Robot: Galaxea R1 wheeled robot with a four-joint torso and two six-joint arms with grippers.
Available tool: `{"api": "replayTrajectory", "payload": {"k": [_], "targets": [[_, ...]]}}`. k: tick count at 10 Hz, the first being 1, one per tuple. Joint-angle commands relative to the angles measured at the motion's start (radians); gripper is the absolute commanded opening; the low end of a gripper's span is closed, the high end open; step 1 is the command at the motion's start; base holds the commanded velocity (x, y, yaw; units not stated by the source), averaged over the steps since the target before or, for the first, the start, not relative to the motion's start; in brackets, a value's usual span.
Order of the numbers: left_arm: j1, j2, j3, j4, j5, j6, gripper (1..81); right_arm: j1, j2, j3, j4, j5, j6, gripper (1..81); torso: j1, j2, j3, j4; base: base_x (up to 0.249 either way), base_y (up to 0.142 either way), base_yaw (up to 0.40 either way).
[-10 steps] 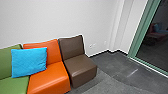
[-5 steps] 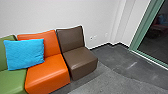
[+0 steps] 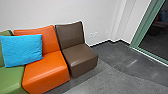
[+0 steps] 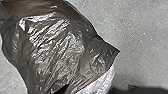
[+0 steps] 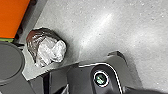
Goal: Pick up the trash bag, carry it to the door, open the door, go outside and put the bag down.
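In the left wrist view, trash bag (image 4: 55, 50) very large, dark, thin and shiny, with many wrinkles and a whitish part along one edge; around it, pale speckled floor (image 4: 140, 40). In the right wrist view, same bag much smaller, near the orange seat and just beside the dark body of the robot (image 5: 82, 77), with its white part well visible. Cannot tell if resting on the floor or hanging above it. About left gripper and right gripper, cannot tell if wide, narrow or holding something.

At left of the head view, green seat (image 3: 10, 77), then orange seat (image 3: 47, 71), with blue cushion (image 3: 21, 50) upright across both. Near the centre, brown seat (image 3: 81, 58), next to the orange one. Behind them, white wall (image 3: 100, 15). At upper right of the frame, dark glass (image 3: 160, 37) with green frame (image 3: 143, 27).
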Motion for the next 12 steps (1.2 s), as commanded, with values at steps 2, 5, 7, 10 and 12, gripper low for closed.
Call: {"api": "replayTrajectory", "payload": {"k": [2,5,7,10,12], "targets": [[-0.085,-0.004,-0.005,-0.020,0.071,-0.005,81.1,0.034,-0.075,0.058,0.005,-0.050,0.004,81.1,0.086,-0.134,0.000,0.000,0.000,0.000,0.000],[-0.074,-0.004,-0.007,-0.020,0.071,-0.003,81.1,0.030,-0.094,0.070,0.005,-0.046,0.005,81.1,0.151,-0.239,-0.085,0.000,0.000,0.000,0.000],[-0.074,0.001,-0.007,-0.021,0.071,-0.003,81.1,0.030,-0.094,0.076,0.005,-0.046,0.004,81.1,0.191,-0.305,-0.146,0.000,0.000,0.000,0.000],[-0.086,0.001,-0.010,-0.020,0.070,-0.003,81.1,0.031,-0.095,0.072,0.005,-0.046,0.004,81.1,0.249,-0.400,-0.130,0.000,0.000,0.000,0.000],[-0.120,0.003,-0.008,-0.032,0.071,-0.005,81.1,0.030,-0.098,0.070,0.005,-0.046,0.005,81.1,0.289,-0.463,-0.144,0.000,0.000,0.000,0.000]]}}
